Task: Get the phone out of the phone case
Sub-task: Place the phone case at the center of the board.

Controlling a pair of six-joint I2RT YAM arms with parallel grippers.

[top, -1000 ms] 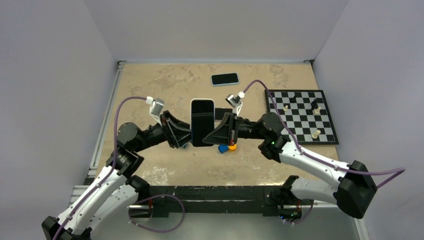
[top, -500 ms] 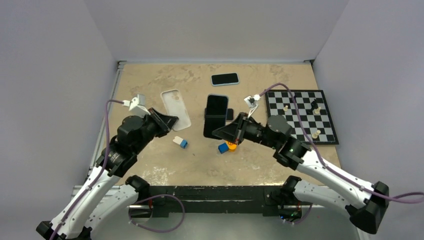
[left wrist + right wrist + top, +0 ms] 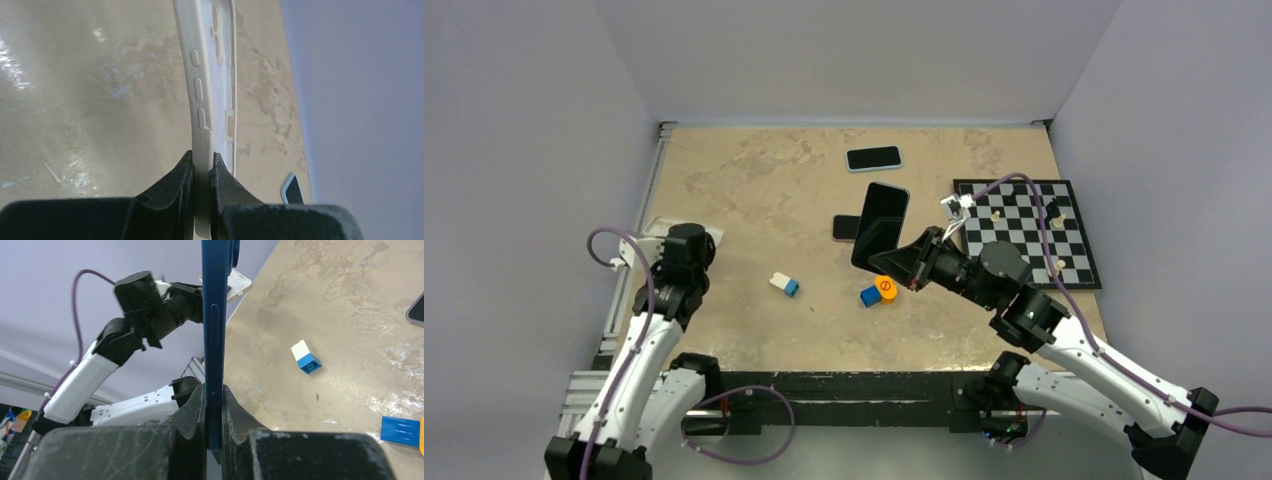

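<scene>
Within right end effector [image 3: 214, 389], bare phone [image 3: 882, 215]

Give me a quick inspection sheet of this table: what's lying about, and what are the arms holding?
Surface: tan marbled table.
Job's things: blue phone bare, held off the table; white case apart, near the left edge.
Clutter: second phone, small dark device, white-blue block, blue block, orange piece, chessboard with pieces.
Tools: right tool shut on the phone; left tool shut on the case.
Cables: a purple cable along each arm.
Surroundings: plain grey walls.
</scene>
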